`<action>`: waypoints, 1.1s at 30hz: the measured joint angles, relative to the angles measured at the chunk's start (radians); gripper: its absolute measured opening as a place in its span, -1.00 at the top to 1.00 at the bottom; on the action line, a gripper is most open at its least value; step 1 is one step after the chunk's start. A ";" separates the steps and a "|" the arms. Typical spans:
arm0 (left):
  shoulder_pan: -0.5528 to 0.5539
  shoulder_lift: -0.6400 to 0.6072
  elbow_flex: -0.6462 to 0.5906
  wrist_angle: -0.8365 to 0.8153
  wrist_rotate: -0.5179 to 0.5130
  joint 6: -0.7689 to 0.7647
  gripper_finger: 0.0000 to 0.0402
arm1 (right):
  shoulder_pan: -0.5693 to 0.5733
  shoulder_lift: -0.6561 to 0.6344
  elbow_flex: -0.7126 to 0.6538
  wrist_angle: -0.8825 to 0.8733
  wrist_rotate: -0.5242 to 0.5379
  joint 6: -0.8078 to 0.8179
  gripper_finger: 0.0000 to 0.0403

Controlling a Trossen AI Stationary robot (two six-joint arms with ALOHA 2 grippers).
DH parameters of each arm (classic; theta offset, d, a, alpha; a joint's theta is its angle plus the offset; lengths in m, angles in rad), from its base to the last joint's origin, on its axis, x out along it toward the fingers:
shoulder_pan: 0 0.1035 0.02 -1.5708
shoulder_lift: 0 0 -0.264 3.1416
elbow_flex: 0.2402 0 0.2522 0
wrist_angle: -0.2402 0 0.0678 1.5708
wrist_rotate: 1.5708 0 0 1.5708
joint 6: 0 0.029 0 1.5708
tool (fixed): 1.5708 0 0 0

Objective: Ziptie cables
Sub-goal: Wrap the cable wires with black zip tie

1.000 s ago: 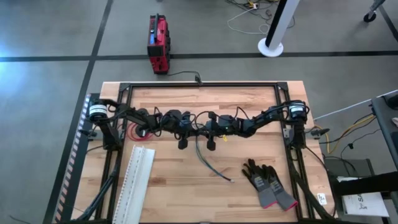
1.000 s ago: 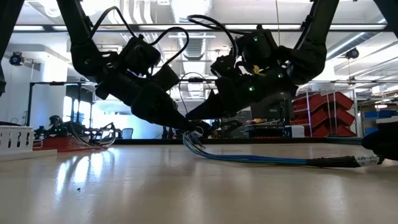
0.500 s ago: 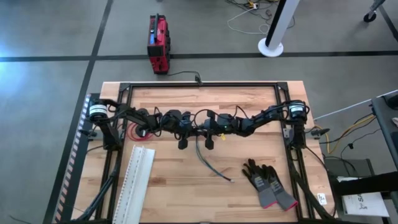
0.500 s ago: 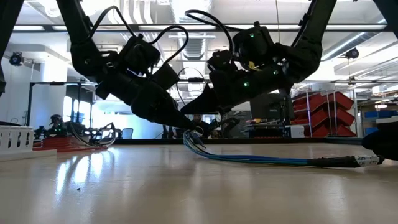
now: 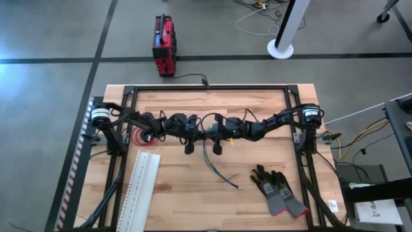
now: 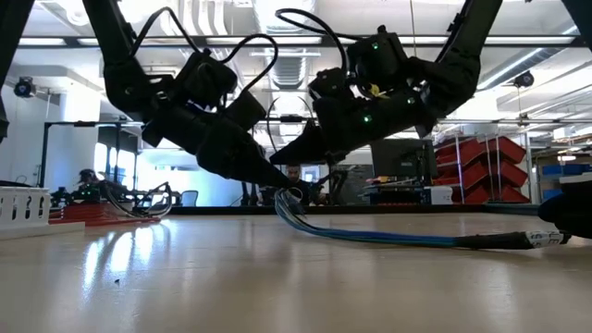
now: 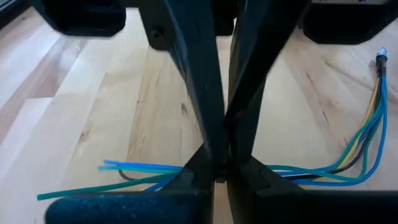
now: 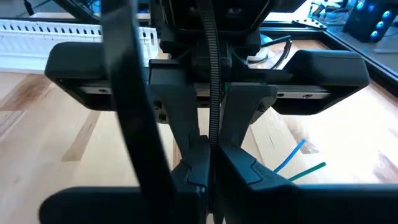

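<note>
**Cables pinched mid-table**

Left gripper (image 5: 196,136) is clamped on the cables (image 5: 219,169) at their near end, right gripper (image 5: 211,136) nose to nose with it, clenched on a black ziptie (image 8: 213,81). Wires trail across the table (image 5: 257,106) towards the gloves (image 5: 277,189).

My high camera looks straight down on the whole table (image 5: 257,109) and the floor around it. My low camera sits at tabletop height, facing level across the wood into the room behind. Each wrist camera looks close along its own fingers. All four share the table's middle, where the cables (image 5: 215,169) begin and both arms meet.
</note>
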 joint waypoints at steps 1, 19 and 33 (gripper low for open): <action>0.000 0.000 -0.003 0.003 0.000 0.000 0.97 | 0.001 -0.010 -0.001 -0.011 0.002 -0.007 0.99; 0.011 0.321 0.039 0.234 0.032 -0.048 0.98 | 0.040 -0.101 -0.021 -0.098 0.099 -0.062 0.99; 0.016 0.236 0.033 0.184 0.030 -0.077 0.98 | 0.040 -0.239 -0.043 -0.357 0.100 -0.022 0.89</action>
